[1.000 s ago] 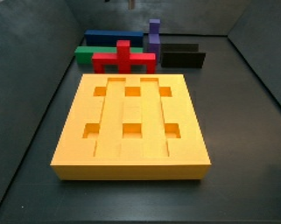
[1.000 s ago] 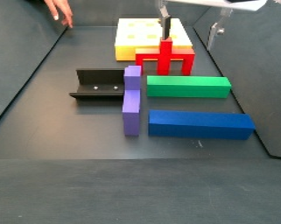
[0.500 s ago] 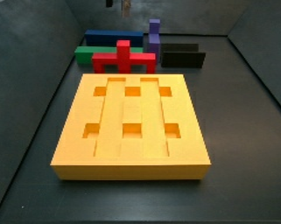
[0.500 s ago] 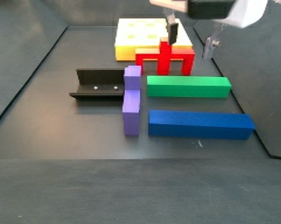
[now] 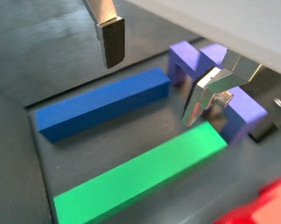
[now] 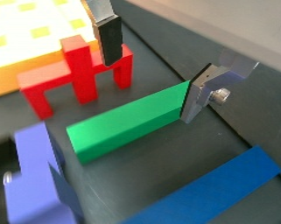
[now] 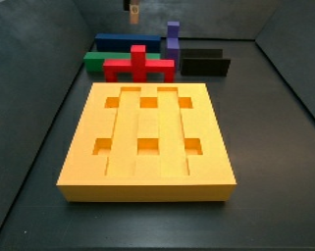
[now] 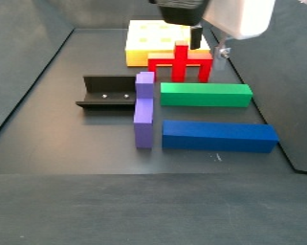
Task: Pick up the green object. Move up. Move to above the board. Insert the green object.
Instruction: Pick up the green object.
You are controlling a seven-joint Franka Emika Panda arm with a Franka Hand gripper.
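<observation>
In a wrist view, the gripper (image 6: 154, 66) hangs above the long matte green bar (image 6: 125, 123), its fingers (image 6: 108, 39) wide and empty. In a side view, the green bar (image 8: 206, 94) lies on the dark desk (image 8: 66, 115), at 6 o'clock from the big flat orange-yellow board (image 8: 156, 40).

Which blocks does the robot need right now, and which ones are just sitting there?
Needed:
- the green object, lying on the floor, not yet picked up
- the board
- the gripper, open, above the green object

Just sitting there:
- red cross piece
- blue bar
- purple bar
- the fixture
</observation>
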